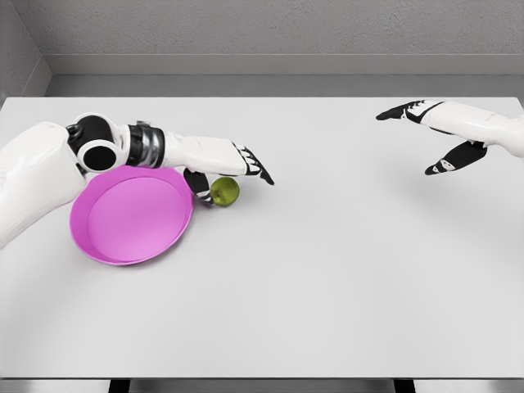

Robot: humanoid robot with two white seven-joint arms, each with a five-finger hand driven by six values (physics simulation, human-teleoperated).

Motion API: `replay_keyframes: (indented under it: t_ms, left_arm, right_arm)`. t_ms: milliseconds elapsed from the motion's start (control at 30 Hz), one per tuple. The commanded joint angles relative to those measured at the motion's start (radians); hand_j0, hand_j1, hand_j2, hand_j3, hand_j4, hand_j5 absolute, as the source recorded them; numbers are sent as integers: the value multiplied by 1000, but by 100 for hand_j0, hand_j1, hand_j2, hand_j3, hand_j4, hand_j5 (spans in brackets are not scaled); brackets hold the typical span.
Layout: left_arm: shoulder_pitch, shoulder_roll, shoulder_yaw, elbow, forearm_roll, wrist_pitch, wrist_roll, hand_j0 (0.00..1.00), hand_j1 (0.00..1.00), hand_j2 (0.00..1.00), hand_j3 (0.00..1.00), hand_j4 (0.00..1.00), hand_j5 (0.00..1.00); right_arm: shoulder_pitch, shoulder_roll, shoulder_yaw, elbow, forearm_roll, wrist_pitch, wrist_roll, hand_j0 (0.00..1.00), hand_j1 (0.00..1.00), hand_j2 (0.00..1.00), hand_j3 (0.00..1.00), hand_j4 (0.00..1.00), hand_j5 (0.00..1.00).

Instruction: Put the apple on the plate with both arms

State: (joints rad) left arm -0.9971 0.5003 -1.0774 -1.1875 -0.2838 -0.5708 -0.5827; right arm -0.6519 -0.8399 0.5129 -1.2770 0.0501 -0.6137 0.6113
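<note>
A small green apple [225, 191] lies on the white table just right of a magenta plate [131, 215]. My left hand [233, 176] reaches over the plate's far rim and hovers over the apple, its fingers [255, 166] extended past it and the thumb [196, 187] down on the apple's left side. The fingers are not closed around the fruit. My right hand [426, 135] hangs over the table's far right, fingers spread, holding nothing and far from the apple.
The white table [327, 270] ends at a front edge near the bottom of the view. A grey wall runs behind the far edge.
</note>
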Motion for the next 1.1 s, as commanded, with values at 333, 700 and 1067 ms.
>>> replay_keyframes:
  t_ms: [333,700,1067]
  left_arm:
    - [5,6,-21,0,2,3,0,80,80,80,80,80,80]
    - [6,3,-35,2,3,2,0,80,80,80,80,80,80]
    - [6,4,-35,62,-2,-1,0,81,81,81,81,81,81]
  right_arm:
    - [-2,2,-1,1,-7,3,0,100,100,100,100,100,100]
    - [-3,12,-1,-1,-7,3,0,100,100,100,100,100,100]
    - [0,12,-1,-1,-7,3,0,100,100,100,100,100,100]
